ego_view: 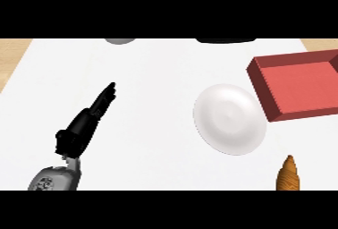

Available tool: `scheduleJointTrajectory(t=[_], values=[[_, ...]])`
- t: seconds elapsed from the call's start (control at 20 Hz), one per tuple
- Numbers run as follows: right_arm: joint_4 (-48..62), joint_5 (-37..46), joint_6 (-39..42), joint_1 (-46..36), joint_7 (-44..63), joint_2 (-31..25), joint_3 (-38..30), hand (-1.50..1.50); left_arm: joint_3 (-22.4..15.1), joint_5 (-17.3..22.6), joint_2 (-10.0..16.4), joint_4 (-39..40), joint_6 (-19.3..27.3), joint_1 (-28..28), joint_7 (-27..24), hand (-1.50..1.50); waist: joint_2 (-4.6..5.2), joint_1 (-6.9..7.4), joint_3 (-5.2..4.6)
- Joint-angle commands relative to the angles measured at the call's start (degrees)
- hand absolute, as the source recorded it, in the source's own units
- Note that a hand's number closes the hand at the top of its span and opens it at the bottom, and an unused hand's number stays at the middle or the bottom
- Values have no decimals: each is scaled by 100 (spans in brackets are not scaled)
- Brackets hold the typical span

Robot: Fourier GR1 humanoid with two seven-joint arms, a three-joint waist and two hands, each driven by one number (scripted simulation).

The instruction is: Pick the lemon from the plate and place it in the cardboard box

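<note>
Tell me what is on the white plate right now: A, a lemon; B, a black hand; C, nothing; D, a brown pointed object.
C: the plate shows only its bare white surface; the brown pointed object lies apart below it, and the left hand is well off to its left.

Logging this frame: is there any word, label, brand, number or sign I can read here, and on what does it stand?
None: no text can be read anywhere in the head view.
The white plate, the red box, the left hand and the brown object at the lower right show plain surfaces.
The grey object and the black object at the top edge are cut off; no marks show.
</note>
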Motion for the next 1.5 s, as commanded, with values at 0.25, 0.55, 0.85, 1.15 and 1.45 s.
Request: scheduleJointTrajectory(t=[0.25, 0.55, 0.85, 1.15, 1.45], values=[[540, -166, 1125, -592, 745, 117, -1128, 150, -20, -190, -137, 546, 7, -247, -421, 0, 51, 207, 7], [871, 16, 1143, -2173, 1710, -42, -161, 150, 38, -15, -127, 472, -225, -441, -223, 0, 78, 347, 9], [2027, 568, 1227, -3565, 1646, 306, 595, 150, 105, -9, -131, 647, -319, -690, -121, 0, 83, 374, 10], [3303, 1720, 835, -4601, 1282, 832, 1310, 150, 76, -140, -142, 390, -209, -511, -44, 0, 94, 444, 13], [4139, 2725, 548, -5520, 1208, 1509, 1919, 150, -92, -143, -395, 408, -204, -627, 98, 0, 89, 420, 13]])
